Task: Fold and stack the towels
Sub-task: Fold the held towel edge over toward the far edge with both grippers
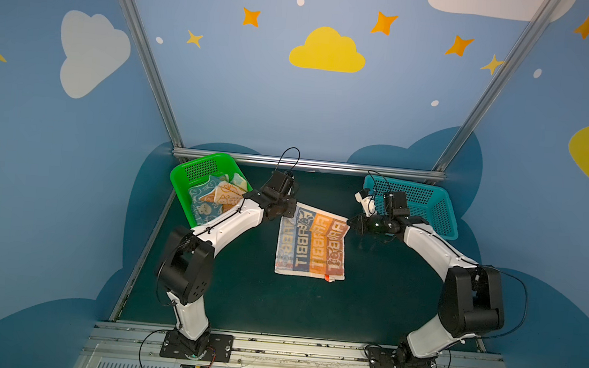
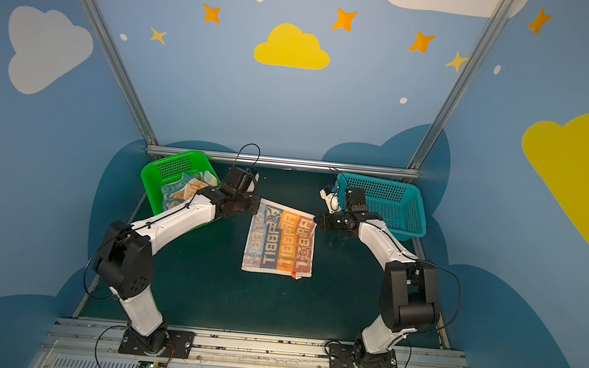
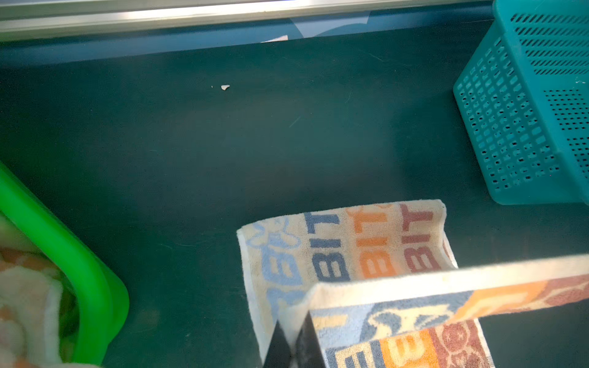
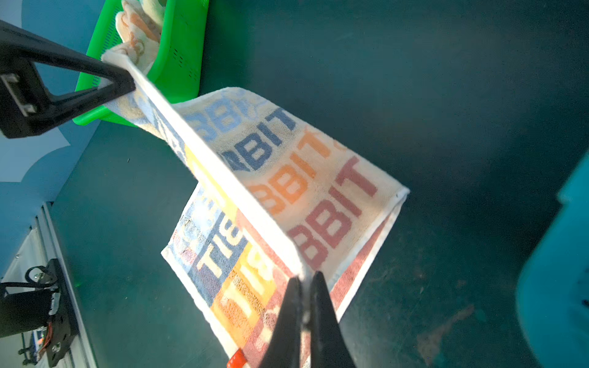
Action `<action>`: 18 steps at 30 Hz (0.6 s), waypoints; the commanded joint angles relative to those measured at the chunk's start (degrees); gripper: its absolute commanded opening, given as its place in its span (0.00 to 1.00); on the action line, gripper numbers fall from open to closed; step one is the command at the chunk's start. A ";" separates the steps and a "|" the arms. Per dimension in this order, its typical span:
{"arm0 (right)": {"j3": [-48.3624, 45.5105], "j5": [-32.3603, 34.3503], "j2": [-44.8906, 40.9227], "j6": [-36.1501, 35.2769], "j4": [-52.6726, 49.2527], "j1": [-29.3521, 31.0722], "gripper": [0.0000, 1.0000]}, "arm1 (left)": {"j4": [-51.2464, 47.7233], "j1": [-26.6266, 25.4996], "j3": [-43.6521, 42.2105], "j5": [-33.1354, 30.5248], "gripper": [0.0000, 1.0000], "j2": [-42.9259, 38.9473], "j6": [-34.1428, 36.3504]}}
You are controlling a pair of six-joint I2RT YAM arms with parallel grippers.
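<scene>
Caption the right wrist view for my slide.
Right hand and left hand hold one edge of the multicoloured RABBIT terry towel taut.

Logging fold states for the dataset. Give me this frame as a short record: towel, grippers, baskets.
towel in work: striped RABBIT towel, near part flat on the table, far edge lifted and taut
left gripper: shut on the towel's far left corner
right gripper: shut on the towel's far right corner
green basket: holds crumpled towels, unfolded
teal basket: no towel visible in it
stack: none visible yet
</scene>
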 commanded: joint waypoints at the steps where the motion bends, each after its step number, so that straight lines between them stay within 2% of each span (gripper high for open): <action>1: -3.28 2.07 -3.67 2.89 -1.93 0.50 0.00 | -0.87 -0.20 -2.72 -4.17 0.04 -2.56 -2.21; 10: -5.92 4.54 -7.85 5.93 -9.95 1.75 0.00 | -1.26 -2.70 -10.39 -4.22 0.04 -8.78 -5.53; 18: -5.49 7.85 -6.95 9.20 -18.98 2.43 0.00 | -2.58 -5.00 -16.12 -4.78 0.04 -13.31 -9.44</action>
